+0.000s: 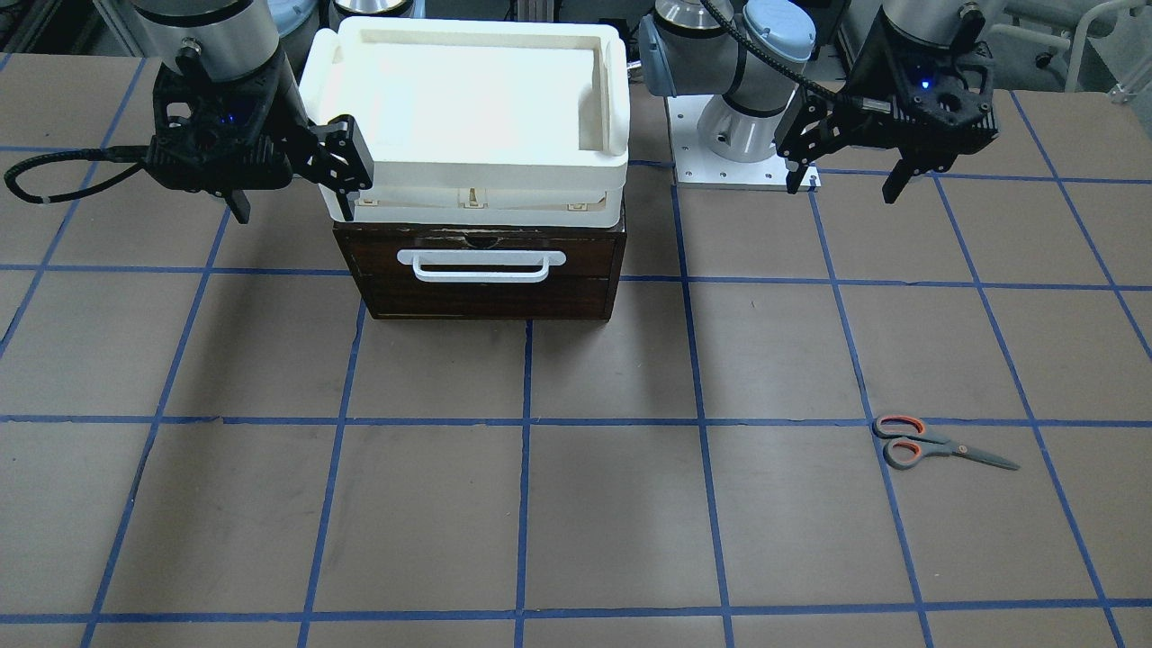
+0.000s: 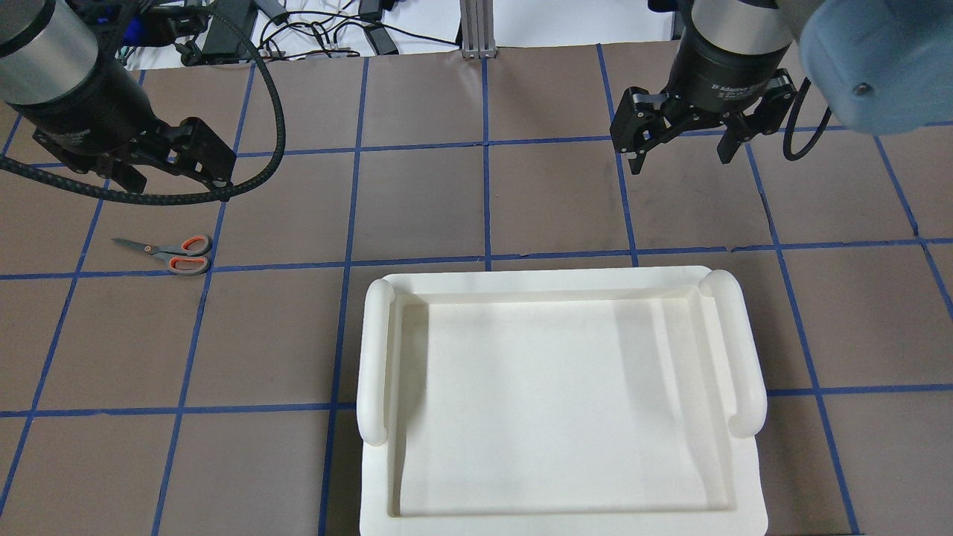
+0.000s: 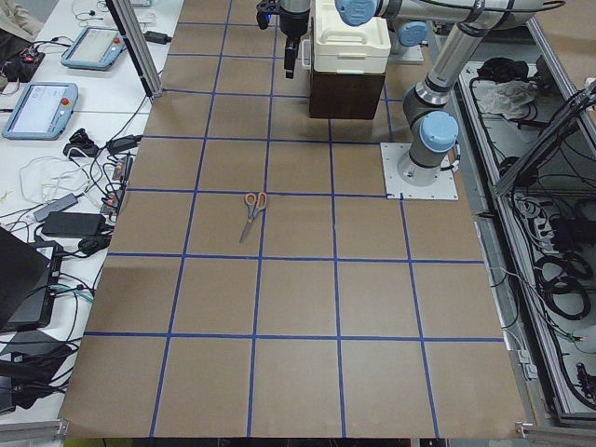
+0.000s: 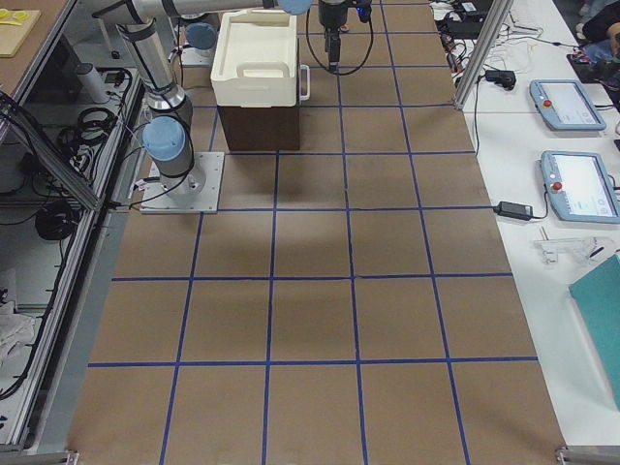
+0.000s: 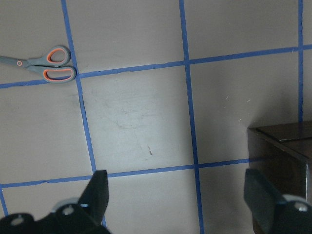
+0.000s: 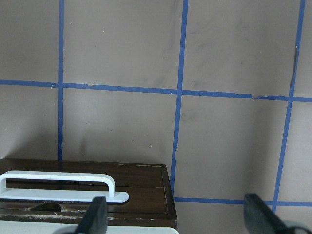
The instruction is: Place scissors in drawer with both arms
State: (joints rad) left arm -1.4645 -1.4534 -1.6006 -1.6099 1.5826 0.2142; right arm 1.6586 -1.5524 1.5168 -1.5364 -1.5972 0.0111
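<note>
The scissors point(image 1: 936, 445) lie flat on the brown table, grey with orange-lined loops; they also show in the overhead view point(image 2: 167, 251) and the left wrist view point(image 5: 44, 66). The dark brown drawer point(image 1: 486, 270) is pushed in, its white bar handle point(image 1: 486, 265) facing away from the robot; it also shows in the right wrist view point(image 6: 97, 190). My left gripper point(image 1: 846, 171) is open and empty, hovering well back from the scissors. My right gripper point(image 1: 292, 209) is open and empty, beside the drawer's side.
A cream-white plastic tray point(image 1: 468, 99) sits on top of the drawer unit and hides it in the overhead view point(image 2: 558, 402). The left arm's base plate point(image 1: 738, 153) stands beside the unit. Blue tape lines grid the table.
</note>
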